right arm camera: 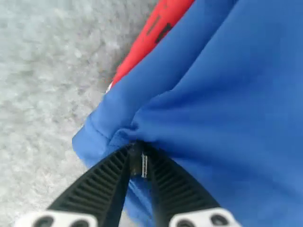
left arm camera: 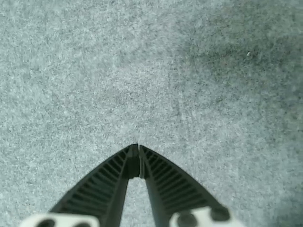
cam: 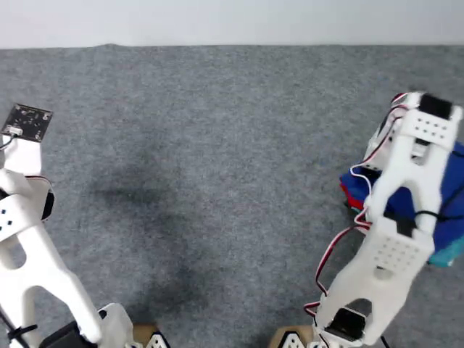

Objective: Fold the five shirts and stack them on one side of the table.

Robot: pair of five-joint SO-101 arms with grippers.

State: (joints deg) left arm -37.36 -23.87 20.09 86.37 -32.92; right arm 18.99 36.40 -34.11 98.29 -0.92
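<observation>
The stack (cam: 453, 217) is found at the right edge of the high view, blue shirt (right arm camera: 227, 94) uppermost, red shirt (right arm camera: 156, 28) beneath. The right jaws are clenched on a fold of the blue shirt; the left jaws are closed, empty, over the surface (left arm camera: 71, 71). If that fold is pulled, the shirt may be unfolded or the stack dragged askew.

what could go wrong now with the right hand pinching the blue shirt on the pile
The right hand is shut on a puckered edge of the blue shirt. If it pulls away without opening, it would likely drag that layer and undo the fold. The red shirt beneath pokes out at the side, so a tug could also slide the two further apart.
</observation>
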